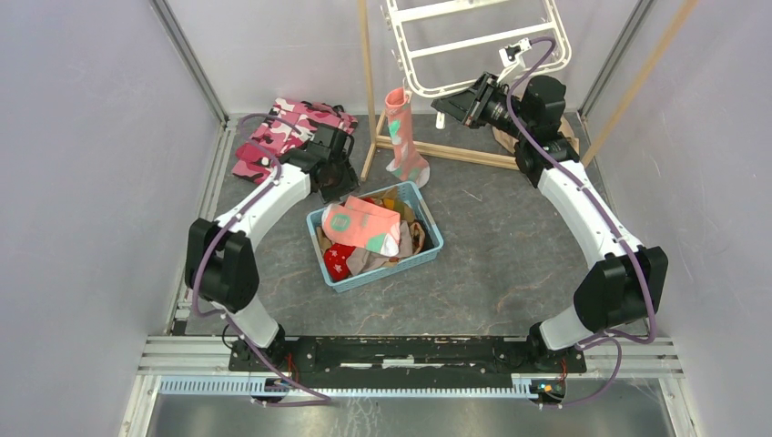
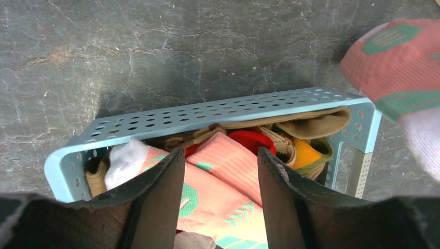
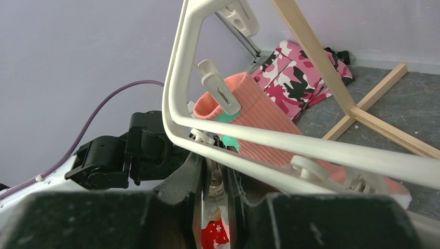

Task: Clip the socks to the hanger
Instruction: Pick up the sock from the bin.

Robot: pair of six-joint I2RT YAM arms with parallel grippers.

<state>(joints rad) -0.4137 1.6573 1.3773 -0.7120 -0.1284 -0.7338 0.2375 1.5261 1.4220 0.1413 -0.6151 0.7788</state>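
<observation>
The white hanger (image 1: 473, 45) hangs at the back. One salmon-pink sock (image 1: 401, 137) dangles from a peg (image 3: 220, 91) on its rim (image 3: 290, 142). More socks fill a light-blue basket (image 1: 393, 268): a pink one (image 1: 364, 226) on top and a red one (image 1: 339, 259). My left gripper (image 2: 220, 151) is open just above the basket's far edge, the pink sock (image 2: 228, 192) showing between its fingers (image 2: 161, 197) without being gripped. My right gripper (image 3: 215, 171) is up at the hanger's lower edge, shut on a clip peg (image 3: 214, 184).
A thin wooden pole stand (image 1: 368, 82) rises beside the hanging sock, its base bars on the grey table. A pink camouflage garment (image 1: 282, 132) lies at the back left, behind my left arm. A tan cloth (image 1: 505, 138) lies under my right arm. Walls enclose both sides.
</observation>
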